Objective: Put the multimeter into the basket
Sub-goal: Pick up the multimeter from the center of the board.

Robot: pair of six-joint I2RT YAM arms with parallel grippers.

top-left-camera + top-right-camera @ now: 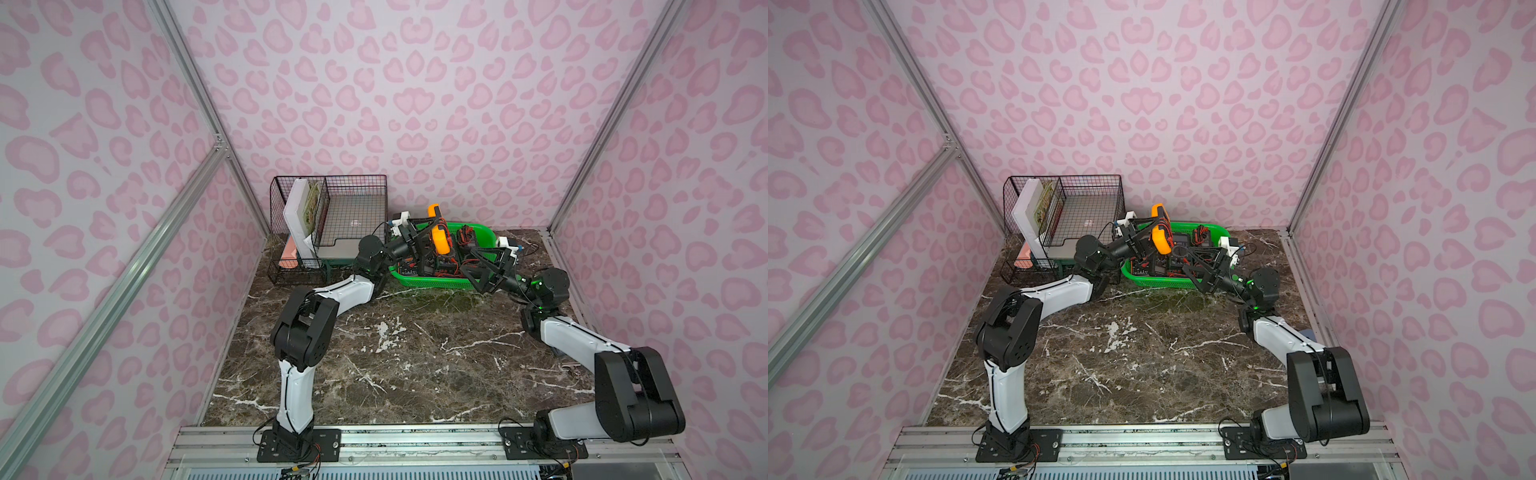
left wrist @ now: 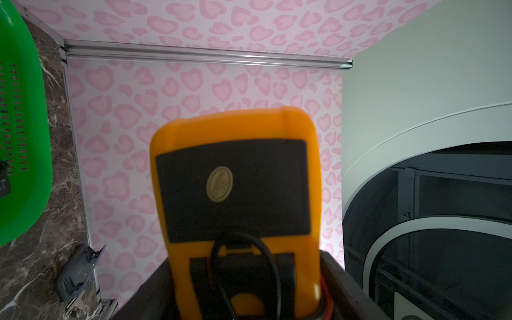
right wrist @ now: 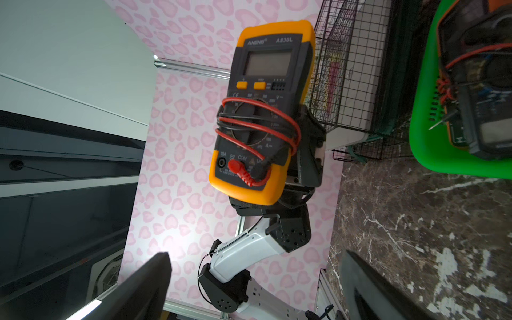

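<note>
While the left end effector (image 1: 426,249) grips the lower half of the orange rubber-cased handheld multimeter (image 3: 260,91), the instrument stands nearly upright in the air. Its display end is up, and it is clear of the dark marble-patterned surface (image 1: 395,353). Red and black test leads (image 3: 257,124) are wound around its middle, and a red plug sits in a socket near its bottom edge. In the left wrist view the multimeter's black back panel fills the centre, with the jaws pressed against its two sides.

In both top views it rises at the left end of the bright green, shallow, perforated plastic basket (image 1: 440,286), its top reaching higher than the far rim. It does not rest in the basket, and whether it hangs squarely over the inside I cannot tell. The basket sits at the back of the surface and already holds several dark meters (image 3: 476,83) tangled in red leads.

The right end effector (image 1: 471,262) hovers at the basket's right end, jaws spread wide with nothing between them, pointing towards the held multimeter. Just left of the basket stands a black wire-mesh desk organiser (image 1: 332,199). A silver laptop (image 1: 353,224) lies in its tray and a white flat box (image 1: 296,212) stands on edge.
</note>
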